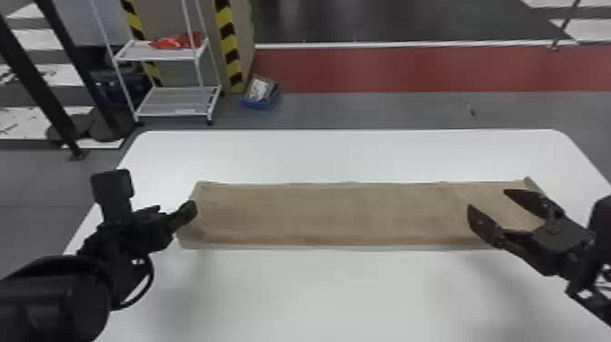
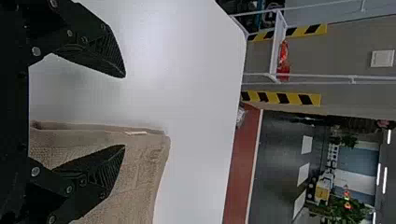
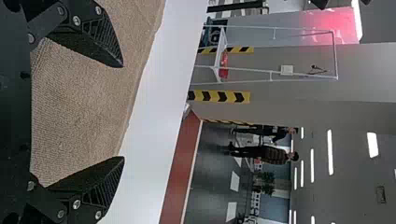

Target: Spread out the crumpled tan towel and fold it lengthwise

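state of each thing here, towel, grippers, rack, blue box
tan towel, laid flat as a long strip
left gripper, partly closed, at the towel's left end
right gripper, open, over the towel's right end
white rack, upright, red item on its upper shelf
blue box, contents showing

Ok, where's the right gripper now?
In the head view, the right gripper is at the right, its open fingers over the towel's right end; the left gripper is by the opposite end.
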